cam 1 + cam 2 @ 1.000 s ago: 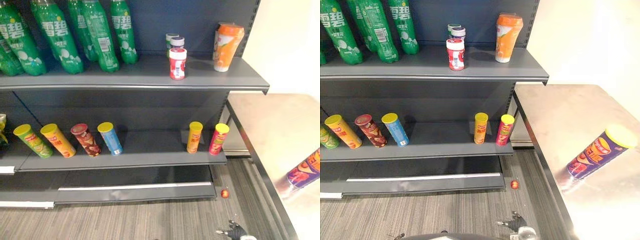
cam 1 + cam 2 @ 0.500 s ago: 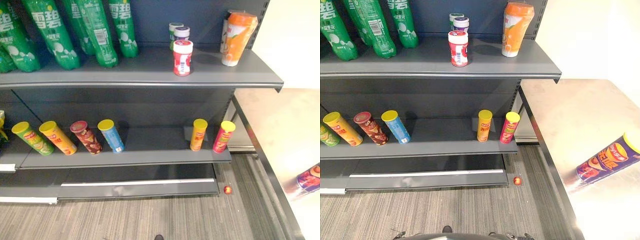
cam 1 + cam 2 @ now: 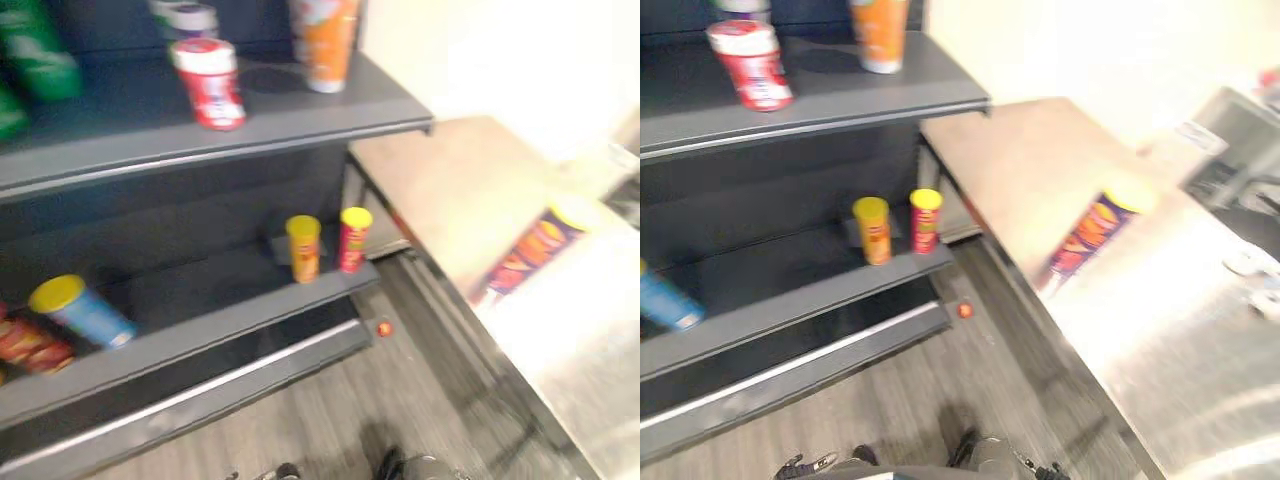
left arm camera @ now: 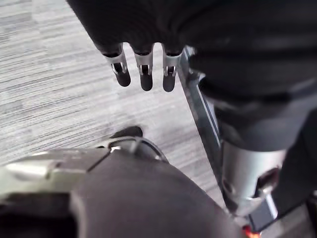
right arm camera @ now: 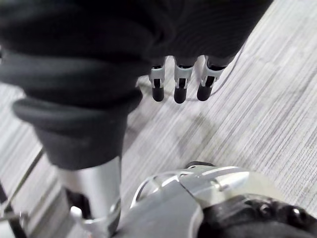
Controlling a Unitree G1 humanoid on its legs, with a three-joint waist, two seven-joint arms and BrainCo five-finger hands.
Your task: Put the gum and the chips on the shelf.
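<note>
Hanging low over the grey striped floor (image 4: 59,99), the left robot hand (image 4: 143,74) has loose, almost straight fingers and holds nothing. The right robot hand (image 5: 179,85) hangs the same way, loose and with nothing in it.

A tall purple chips can with a yellow lid (image 3: 1090,235) sits on the shiny silver table (image 3: 1160,330), well apart from both hands. A round red and white gum jar (image 3: 208,82) stands on the top board of the dark grey metal shelf (image 3: 300,125), close to the front edge. So the gum looks done, and the purple can looks like the thing left to move.

A few things could go wrong from here. The purple can is tall, thin and round. If the fingers bump it before they close, it may tip over and roll off the smooth table. If the hold is too loose, the can may slip out on the way.

The lower board has a yellow chips can (image 3: 303,248) and a pink chips can (image 3: 352,238) just beside each other. Setting the purple can down too near them may knock them over. The top board sticks out over them, so a high arm may hit its edge or push the gum jar off.
</note>
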